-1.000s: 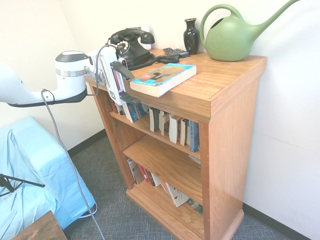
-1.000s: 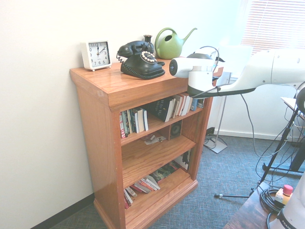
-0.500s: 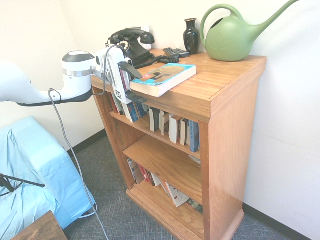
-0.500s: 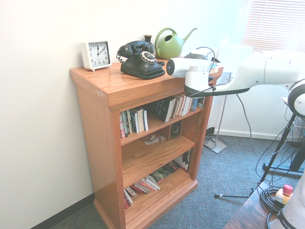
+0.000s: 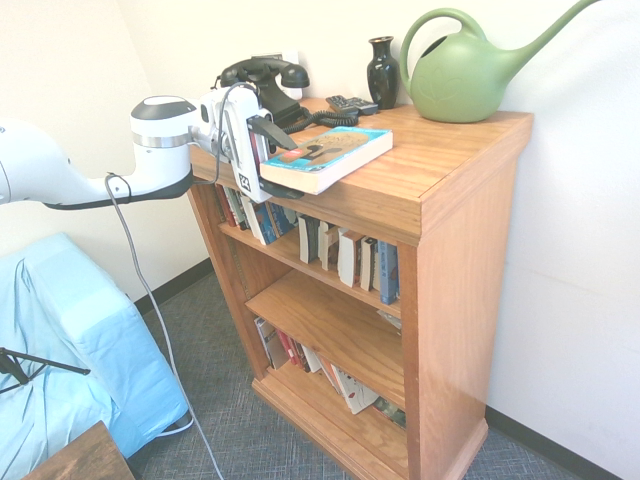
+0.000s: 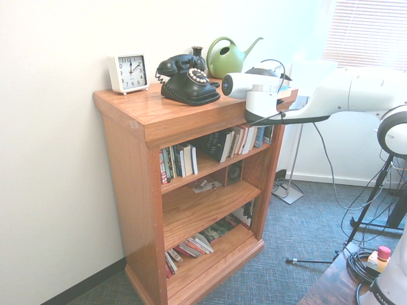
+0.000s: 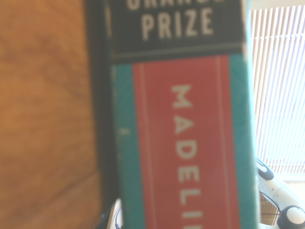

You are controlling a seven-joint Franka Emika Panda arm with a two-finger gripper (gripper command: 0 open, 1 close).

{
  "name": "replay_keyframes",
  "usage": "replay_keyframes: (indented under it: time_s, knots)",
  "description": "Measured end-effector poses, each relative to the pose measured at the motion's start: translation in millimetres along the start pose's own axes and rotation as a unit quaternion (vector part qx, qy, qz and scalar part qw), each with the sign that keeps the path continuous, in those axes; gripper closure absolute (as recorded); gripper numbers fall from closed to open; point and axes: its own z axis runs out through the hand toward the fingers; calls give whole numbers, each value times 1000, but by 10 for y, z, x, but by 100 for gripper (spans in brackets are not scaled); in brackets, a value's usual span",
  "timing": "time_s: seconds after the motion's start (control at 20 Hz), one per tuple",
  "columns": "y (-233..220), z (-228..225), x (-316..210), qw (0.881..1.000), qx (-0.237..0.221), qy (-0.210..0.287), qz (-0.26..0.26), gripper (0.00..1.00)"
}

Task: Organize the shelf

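Wooden shelf [image 5: 440, 200] standing against the white wall, three tiers, thick top sticking out over the sides. On the top: a black telephone [image 5: 262, 85], a small black vase [image 5: 382, 70], a green watering can [image 5: 465, 75], a white clock [image 6: 128, 72] at the far end (seen only from the second exterior view), and a teal-covered book [image 5: 325, 156] lying flat, its near end poking past the front edge of the top. Gripper [image 5: 276, 160] reaching in level at that overhanging end, fingers spread wide, one dark finger [image 5: 268, 131] above the book and the other below it, not clamped on anything. Up close in the wrist view, the book's spine [image 7: 186, 143] fills the middle: teal with a red panel and pale letters, a dark band reading "PRIZE", blurred wood beside it. Upper tier lined with upright and leaning books [image 5: 345, 255]; middle tier mostly bare wood, with some small items on it; bottom tier holding more books [image 5: 310, 360], slumped over.
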Motion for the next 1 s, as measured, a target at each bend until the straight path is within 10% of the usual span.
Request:
replay_keyframes:
  time_s: [1.0]
  knots:
    - [-134,-6,15,1000,6,2,-14,100]
